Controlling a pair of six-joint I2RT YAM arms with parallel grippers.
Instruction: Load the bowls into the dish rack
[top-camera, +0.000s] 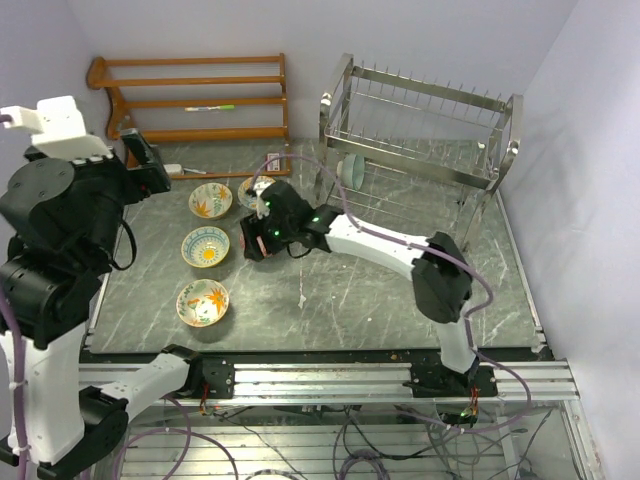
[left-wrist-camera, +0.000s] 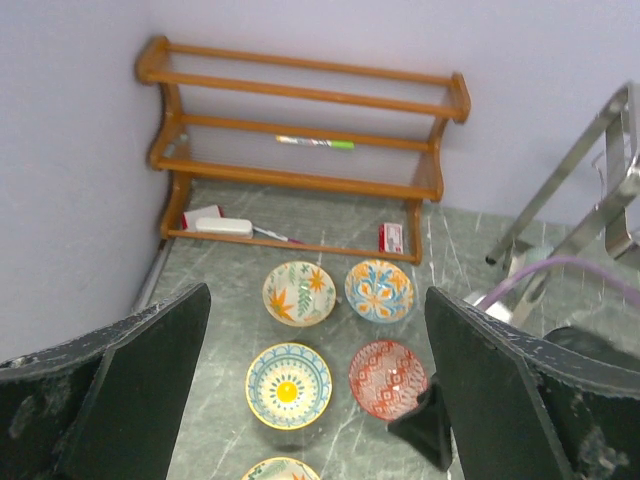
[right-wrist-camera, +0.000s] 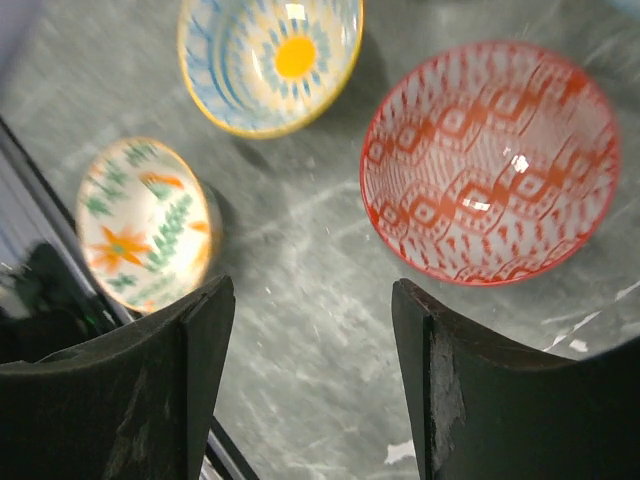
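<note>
The right gripper (right-wrist-camera: 308, 300), its dark fingers filling the bottom of the wrist view, hangs with jaws spread and empty over bare table (top-camera: 350, 310) just beside the red-patterned bowl (right-wrist-camera: 490, 165), in the left half of the tabletop. The blue-and-yellow bowl (right-wrist-camera: 270, 60) sits beyond it, and an orange-leaf bowl (right-wrist-camera: 140, 225) lies nearest the near edge. Two more painted bowls, one with orange leaves (left-wrist-camera: 298, 293) and one orange and blue (left-wrist-camera: 379, 290), rest closer to the far edge, in front of the wooden shelf (top-camera: 190, 100) at the far-left corner. The left gripper (left-wrist-camera: 318, 295) is also parted and holds nothing, raised above the left edge. The wire dish rack (top-camera: 430, 95) stands at the far-right corner, with what appears to be a pale bowl (top-camera: 352, 170) on edge in its lower tier.

The bowls lie close together, so a finger landing on the red bowl's rim rather than astride it could shove it into its neighbours. Glazed ceramic may also slip from a shallow pinch during the carry to the rack.
</note>
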